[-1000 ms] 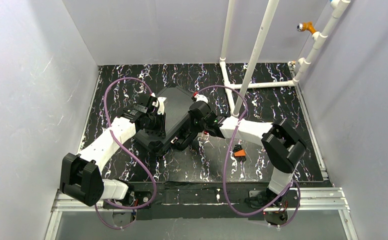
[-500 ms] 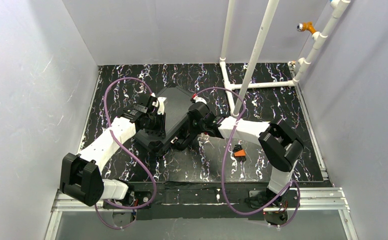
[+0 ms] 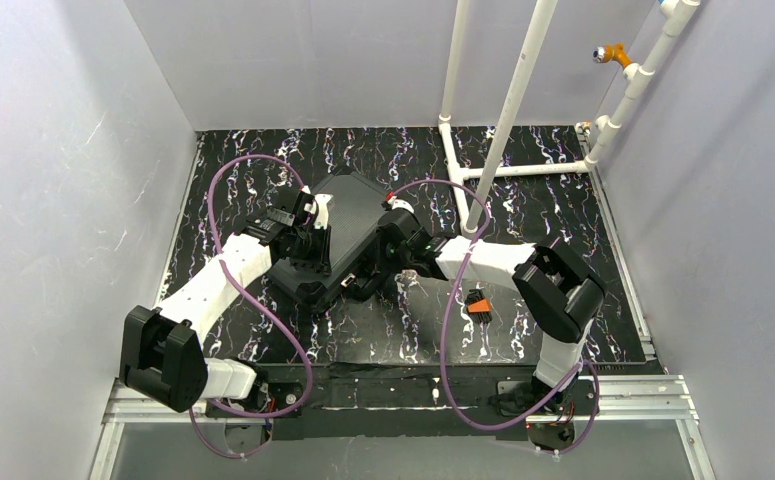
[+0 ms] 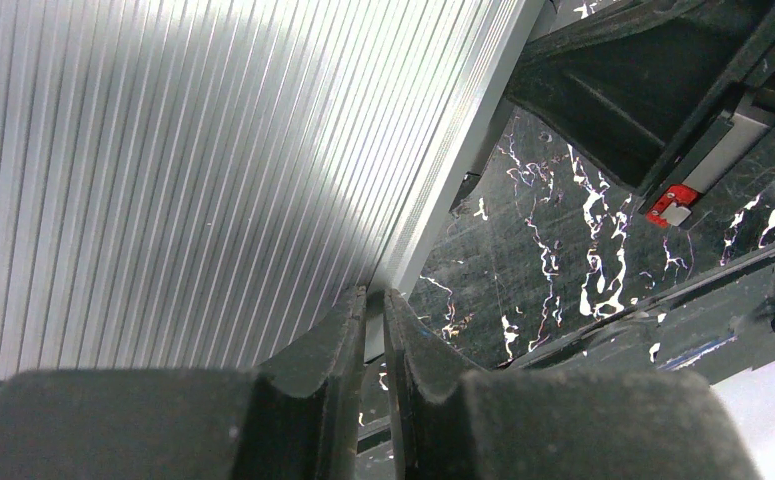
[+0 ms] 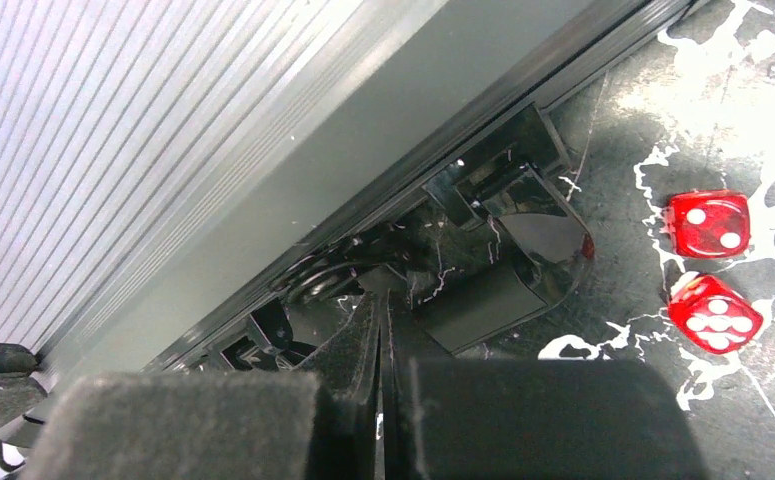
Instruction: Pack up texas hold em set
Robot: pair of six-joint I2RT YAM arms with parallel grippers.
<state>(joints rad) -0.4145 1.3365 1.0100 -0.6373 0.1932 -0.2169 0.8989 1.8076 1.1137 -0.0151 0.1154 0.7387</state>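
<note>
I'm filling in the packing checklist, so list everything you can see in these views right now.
Case: one, black with a ribbed lid, closed, mid-table by the grippers.
Dice: two, red with white pips, on the table beside the case.
Small object: one, orange and black, on the table right of the case.
Pipe frame: one, white, back right.
Fitting: one, orange, on a pipe by the right wall.
Table: one, black marbled.
Left gripper: shut, at the case's right edge.
Right gripper: shut, at the case's right edge.
</note>
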